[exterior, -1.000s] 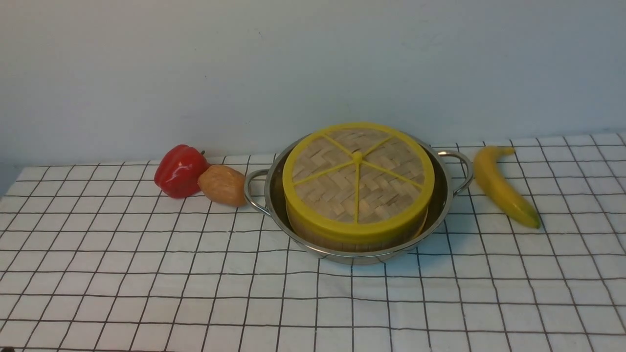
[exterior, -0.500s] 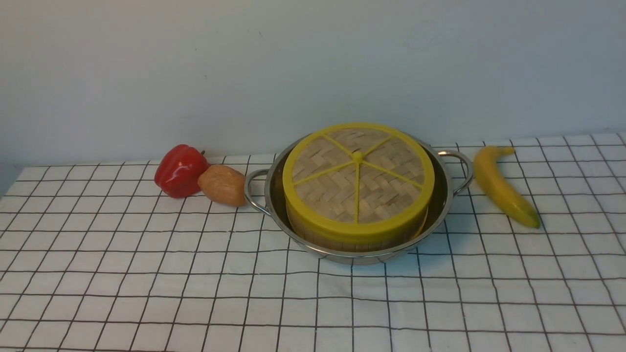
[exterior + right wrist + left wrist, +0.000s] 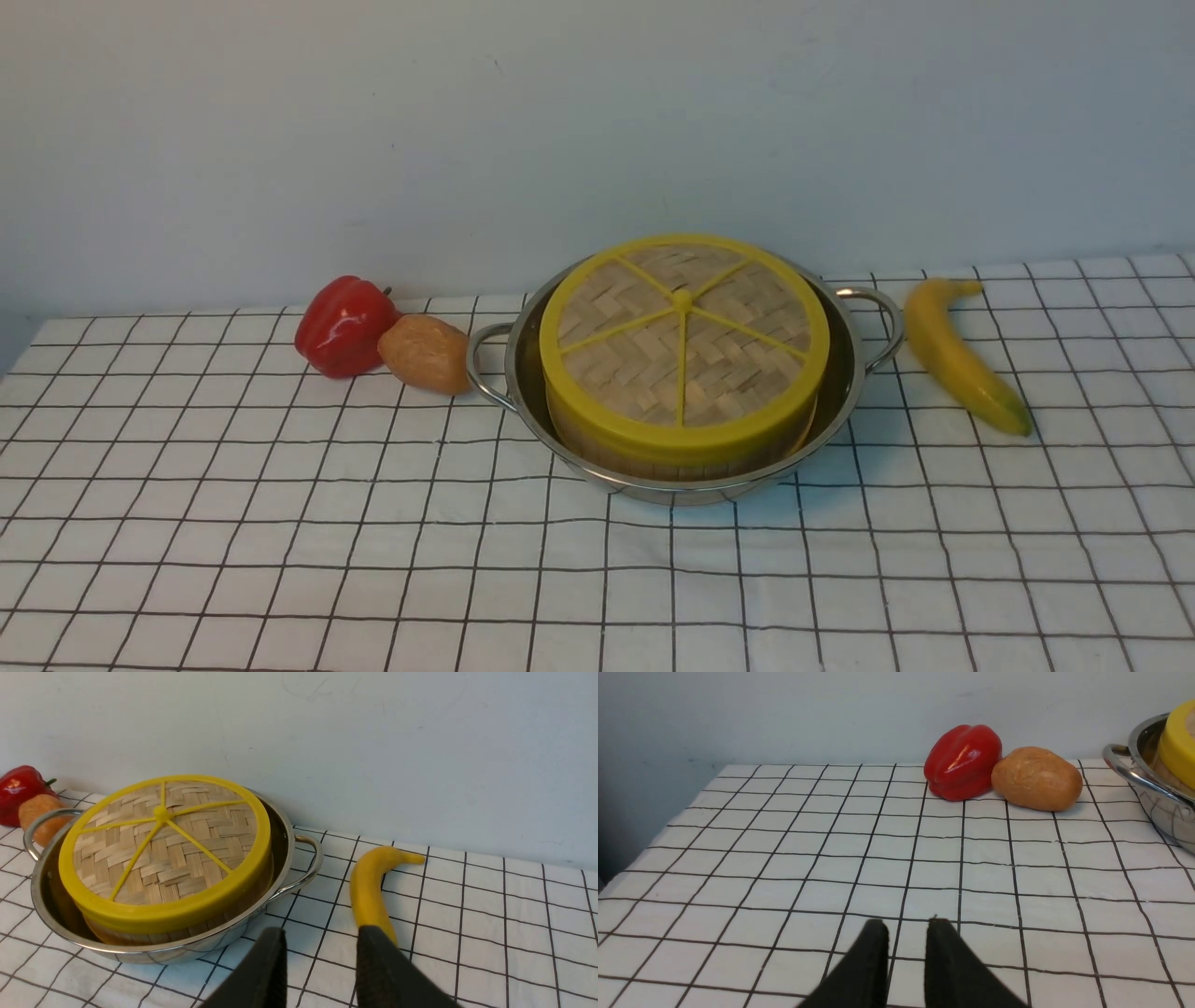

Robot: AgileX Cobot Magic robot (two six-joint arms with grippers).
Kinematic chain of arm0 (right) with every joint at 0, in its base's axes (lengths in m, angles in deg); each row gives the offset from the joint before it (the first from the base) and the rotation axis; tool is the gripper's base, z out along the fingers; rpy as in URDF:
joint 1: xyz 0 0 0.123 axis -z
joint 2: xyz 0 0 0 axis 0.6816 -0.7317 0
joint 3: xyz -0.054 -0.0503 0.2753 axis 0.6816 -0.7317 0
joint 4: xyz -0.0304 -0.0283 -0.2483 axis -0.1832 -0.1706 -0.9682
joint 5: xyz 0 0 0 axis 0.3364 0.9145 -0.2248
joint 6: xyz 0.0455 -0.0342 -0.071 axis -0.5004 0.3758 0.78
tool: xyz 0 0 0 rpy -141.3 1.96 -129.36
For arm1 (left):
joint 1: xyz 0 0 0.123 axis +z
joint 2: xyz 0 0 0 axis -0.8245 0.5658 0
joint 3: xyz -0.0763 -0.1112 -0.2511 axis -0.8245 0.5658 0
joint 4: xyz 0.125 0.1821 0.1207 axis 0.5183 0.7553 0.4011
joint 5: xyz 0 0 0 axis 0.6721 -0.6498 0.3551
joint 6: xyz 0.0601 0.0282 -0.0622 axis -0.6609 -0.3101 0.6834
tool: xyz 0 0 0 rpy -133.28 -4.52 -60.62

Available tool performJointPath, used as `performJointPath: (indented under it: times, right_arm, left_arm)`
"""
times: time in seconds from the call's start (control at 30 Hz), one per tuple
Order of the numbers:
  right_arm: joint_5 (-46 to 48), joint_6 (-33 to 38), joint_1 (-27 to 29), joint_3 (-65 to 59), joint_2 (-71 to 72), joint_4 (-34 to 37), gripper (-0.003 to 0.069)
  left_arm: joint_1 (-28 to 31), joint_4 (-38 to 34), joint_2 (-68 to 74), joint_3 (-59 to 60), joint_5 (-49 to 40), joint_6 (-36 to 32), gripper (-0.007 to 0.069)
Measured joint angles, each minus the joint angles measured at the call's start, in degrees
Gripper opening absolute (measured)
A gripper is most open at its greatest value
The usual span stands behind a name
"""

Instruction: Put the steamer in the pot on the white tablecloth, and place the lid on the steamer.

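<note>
The shiny pot (image 3: 845, 373) stands on the white tablecloth (image 3: 280, 523) at mid-table. The steamer (image 3: 653, 462) sits inside it, only its bamboo side wall showing. The lid (image 3: 683, 345) lies flat on the steamer, its yellow rim and spokes facing up. Neither arm appears in the front view. In the left wrist view my left gripper (image 3: 906, 924) hovers over bare cloth, open and empty, well short of the pot (image 3: 1148, 784). In the right wrist view my right gripper (image 3: 322, 933) is open and empty, well short of the pot (image 3: 289, 840), lid (image 3: 163, 849) and steamer (image 3: 154, 933).
A red pepper (image 3: 344, 325) and a brown bread roll (image 3: 425, 353) lie just left of the pot's left handle. A banana (image 3: 957, 359) lies right of the pot, with its near end behind my right finger in the right wrist view. A wall runs close behind. The cloth's left edge drops off.
</note>
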Motion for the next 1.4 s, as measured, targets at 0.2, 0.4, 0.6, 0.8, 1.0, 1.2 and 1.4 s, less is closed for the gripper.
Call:
performJointPath:
  times: [0.2, 0.4, 0.6, 0.8, 1.0, 1.2, 1.4]
  right_arm:
    - [0.0, 0.0, 0.0, 0.0, 0.0, -0.3, 0.024]
    - [-1.58, 0.33, 1.88, -3.36, 1.41, -7.89, 0.024]
    - [-14.94, -5.19, 7.53, -18.46, 11.39, -13.26, 0.024]
    - [-27.43, -9.81, 11.78, -32.33, 24.12, -13.61, 0.024]
    - [-26.79, -12.66, 13.27, -34.65, 30.32, -13.61, 0.024]
    - [-20.04, -12.66, 13.4, -34.66, 34.45, -13.61, 0.024]
    - [-14.42, -13.06, 13.4, -34.66, 34.51, -13.61, 0.024]
  left_arm:
    - [0.0, 0.19, 0.0, 0.0, 0.0, 0.0, 0.0132]
    - [0.0, 0.19, 0.0, 0.0, 0.0, 0.0, 0.0144]
    - [0.0, 0.23, 0.0, 0.0, -0.05, -0.2, 0.0158]
    - [0.0, 0.23, 0.0, 0.0, -0.05, -0.2, 0.0167]
    - [0.0, 0.23, 0.0, 0.0, -0.05, -0.25, 0.0181]
    - [0.0, 0.23, 0.0, 0.0, -0.05, -0.25, 0.0191]
    - [0.0, 0.23, 0.0, 0.0, -0.05, -0.25, 0.0201]
